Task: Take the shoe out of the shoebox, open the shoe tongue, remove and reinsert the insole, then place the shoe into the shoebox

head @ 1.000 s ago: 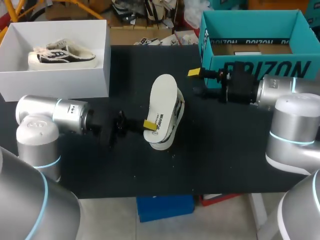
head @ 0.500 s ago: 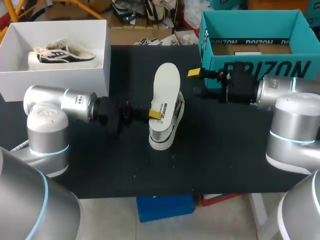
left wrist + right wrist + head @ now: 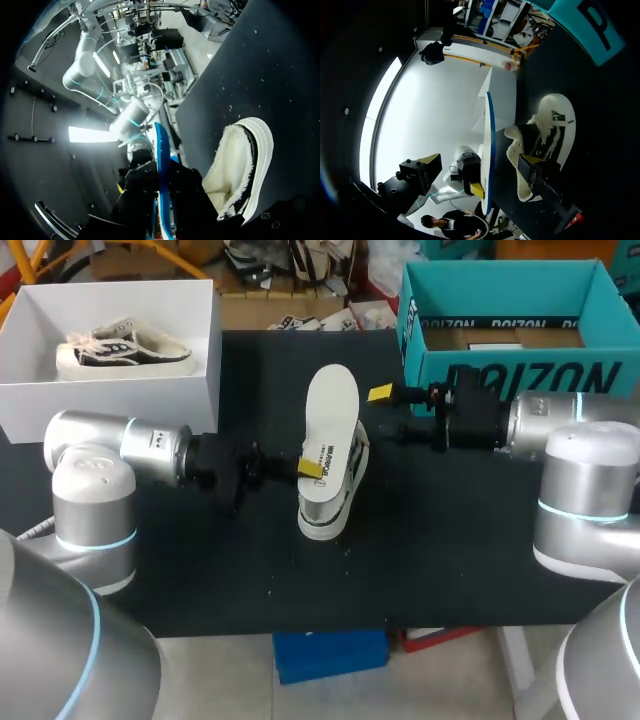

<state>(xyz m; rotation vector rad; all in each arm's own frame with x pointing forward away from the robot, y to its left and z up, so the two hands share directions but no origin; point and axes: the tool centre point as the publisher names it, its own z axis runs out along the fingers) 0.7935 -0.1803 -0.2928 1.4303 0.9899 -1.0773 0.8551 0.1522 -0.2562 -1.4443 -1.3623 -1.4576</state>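
1. Well, in the middle of the head view the shoe [image 3: 335, 502] stands upright on the black worktop [image 3: 450, 540], with its opening facing up.
2. My left gripper [image 3: 312, 468] comes in from the frame's left. Its fingers are clamped on the insole [image 3: 332, 410], which is held roughly flat above the shoe, reaching toward the top of the frame.
3. In the left wrist view the insole [image 3: 161, 175] shows as a thin blue-edged strip pinched between the dark fingers, and the shoe's [image 3: 242, 170] fleecy opening sits just beside them.
4. My right gripper [image 3: 386, 410] hovers right of centre, near the insole's upper part but apart from it. Its fingers are spread wide and hold nothing.
5. In the right wrist view the insole [image 3: 490, 145] shows edge-on ahead of those fingers [image 3: 422, 172], with the shoe [image 3: 547, 135] beside it.
6. The teal box [image 3: 520, 370] at upper right sits close behind my right gripper.
7. The white shoebox [image 3: 120, 400] at upper left is well apart from the shoe and holds a second shoe [image 3: 122, 348].
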